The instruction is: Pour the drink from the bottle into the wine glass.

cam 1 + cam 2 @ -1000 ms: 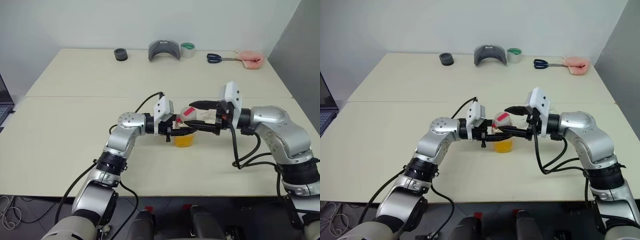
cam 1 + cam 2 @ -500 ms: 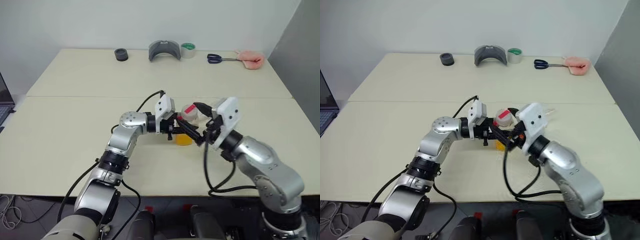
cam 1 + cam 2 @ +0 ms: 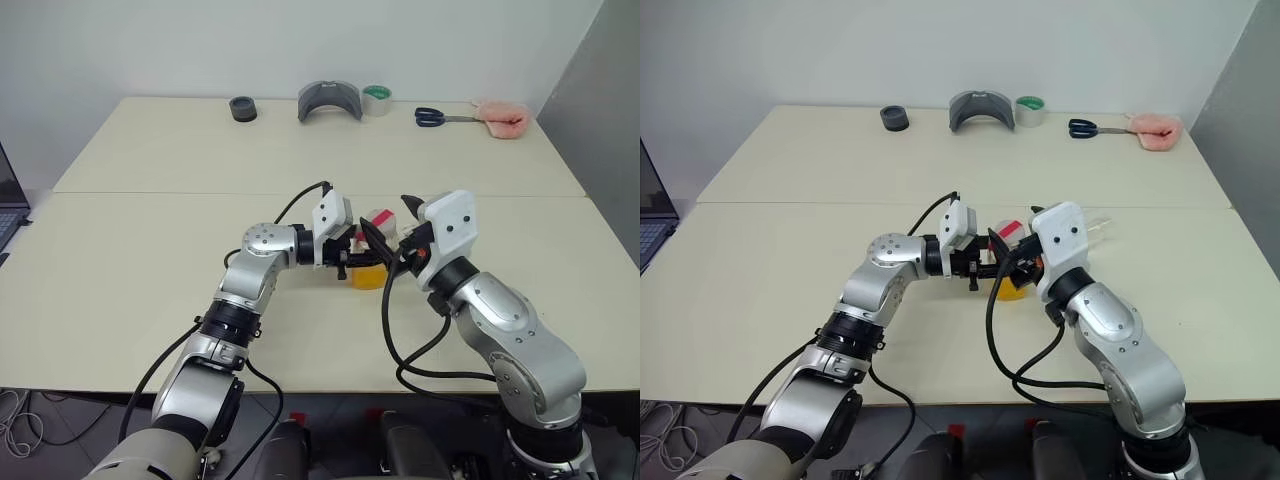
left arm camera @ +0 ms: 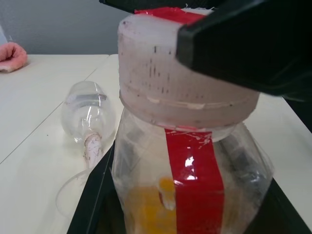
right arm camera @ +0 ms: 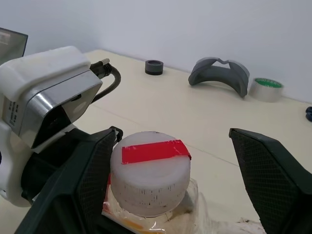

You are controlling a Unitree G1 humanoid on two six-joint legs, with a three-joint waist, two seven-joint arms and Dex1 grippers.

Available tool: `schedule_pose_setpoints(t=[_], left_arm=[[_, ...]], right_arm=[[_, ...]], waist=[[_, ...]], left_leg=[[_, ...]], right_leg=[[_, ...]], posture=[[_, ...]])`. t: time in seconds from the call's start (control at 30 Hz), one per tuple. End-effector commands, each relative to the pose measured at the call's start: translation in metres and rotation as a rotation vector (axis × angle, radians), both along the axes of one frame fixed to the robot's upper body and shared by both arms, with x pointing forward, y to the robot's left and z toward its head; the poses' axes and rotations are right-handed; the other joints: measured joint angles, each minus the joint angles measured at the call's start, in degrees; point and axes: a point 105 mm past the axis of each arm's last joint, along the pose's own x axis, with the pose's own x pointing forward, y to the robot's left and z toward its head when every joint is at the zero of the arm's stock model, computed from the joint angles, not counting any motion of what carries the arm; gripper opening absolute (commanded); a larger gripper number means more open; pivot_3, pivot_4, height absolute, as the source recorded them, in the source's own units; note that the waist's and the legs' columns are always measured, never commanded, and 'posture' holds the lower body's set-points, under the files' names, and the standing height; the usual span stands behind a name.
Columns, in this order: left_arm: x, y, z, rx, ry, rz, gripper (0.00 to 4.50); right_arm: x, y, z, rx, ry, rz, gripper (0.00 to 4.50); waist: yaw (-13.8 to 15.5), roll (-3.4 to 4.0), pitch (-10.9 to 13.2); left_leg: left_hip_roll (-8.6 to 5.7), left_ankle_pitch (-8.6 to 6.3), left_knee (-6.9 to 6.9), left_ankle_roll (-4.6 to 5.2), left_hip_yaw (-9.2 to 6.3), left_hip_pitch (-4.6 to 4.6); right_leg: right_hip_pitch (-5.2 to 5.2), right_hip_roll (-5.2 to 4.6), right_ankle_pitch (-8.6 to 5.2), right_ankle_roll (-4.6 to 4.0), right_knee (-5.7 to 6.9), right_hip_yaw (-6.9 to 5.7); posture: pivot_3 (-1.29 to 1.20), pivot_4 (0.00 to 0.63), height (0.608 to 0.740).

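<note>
Now, near the middle of the cream table (image 3: 150, 300), the left gripper (image 3: 352, 262) reaches level toward the right, its fingers clamped on the body of the bottle (image 4: 187, 161). The bottle stands upright, long axis vertical, its cap (image 5: 150, 171) pointing up with a red tape strip across it. Orange drink (image 3: 367, 277) sits low inside. The wine glass (image 4: 87, 141) lies on its side on the table just beyond the bottle, its long axis level. To the right, the right gripper (image 5: 195, 180) has its fingers spread wide apart on either side of the cap.
</note>
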Motion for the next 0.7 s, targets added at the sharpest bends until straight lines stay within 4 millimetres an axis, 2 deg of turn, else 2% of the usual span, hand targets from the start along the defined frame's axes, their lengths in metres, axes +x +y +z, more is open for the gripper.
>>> schedule_pose_setpoints(t=[0.03,0.2,0.23,0.4,0.53,0.63,0.7], left_arm=[[-0.002,-0.005,0.018,-0.029,-0.073,-0.021,1.74],[-0.002,-0.005,0.018,-0.029,-0.073,-0.021,1.74],[-0.002,-0.005,0.018,-0.029,-0.073,-0.021,1.74],[-0.003,-0.005,0.018,-0.029,-0.070,-0.023,1.74],[-0.007,-0.005,0.019,-0.014,-0.092,-0.059,1.74],[-0.009,-0.003,0.021,0.000,-0.123,-0.081,1.74],[-0.009,-0.003,0.023,-0.005,-0.125,-0.079,1.74]], right_arm=[[-0.003,0.003,0.009,0.011,-0.042,0.010,3.56],[-0.002,0.005,0.009,0.019,-0.043,0.014,1.99],[-0.002,0.004,0.009,0.019,-0.044,0.015,1.85],[-0.006,0.009,0.009,-0.005,-0.051,0.123,1.86],[-0.013,0.011,0.004,-0.141,-0.051,0.434,1.86],[-0.002,-0.001,-0.002,-0.272,0.009,0.604,1.86],[0.010,-0.008,0.001,-0.247,0.077,0.662,1.86]], waist=[[0.00,0.00,0.00],[-0.03,0.00,0.00],[-0.03,0.00,0.00],[-0.03,0.00,0.00],[-0.04,0.00,0.01],[-0.41,0.00,0.02],[-0.64,0.00,0.02]], left_leg=[[0.00,0.00,0.00,0.00,0.00,0.00],[0.00,0.00,0.00,0.00,0.00,0.00],[0.00,0.00,0.00,0.00,0.00,0.00],[0.00,0.00,0.00,0.00,0.00,0.00],[-0.02,0.00,0.01,0.01,0.01,0.00],[-0.01,-0.01,-0.01,0.02,0.04,0.07],[0.02,-0.01,-0.01,0.02,0.03,0.09]], right_leg=[[0.00,0.00,0.00,0.00,0.00,0.00],[0.00,0.00,0.00,0.00,0.00,0.00],[0.00,0.00,0.00,0.00,0.00,0.00],[0.00,0.00,0.00,0.00,0.00,-0.01],[0.03,0.00,0.00,0.00,-0.02,-0.01],[0.08,0.03,0.00,0.01,-0.03,-0.03],[0.08,0.06,0.00,0.00,-0.01,-0.03]], posture=[[0.00,0.150,0.740],[0.00,0.150,0.740],[0.00,0.150,0.740],[0.00,0.150,0.740],[0.00,0.150,0.740],[0.00,0.150,0.740],[0.00,0.150,0.740]])
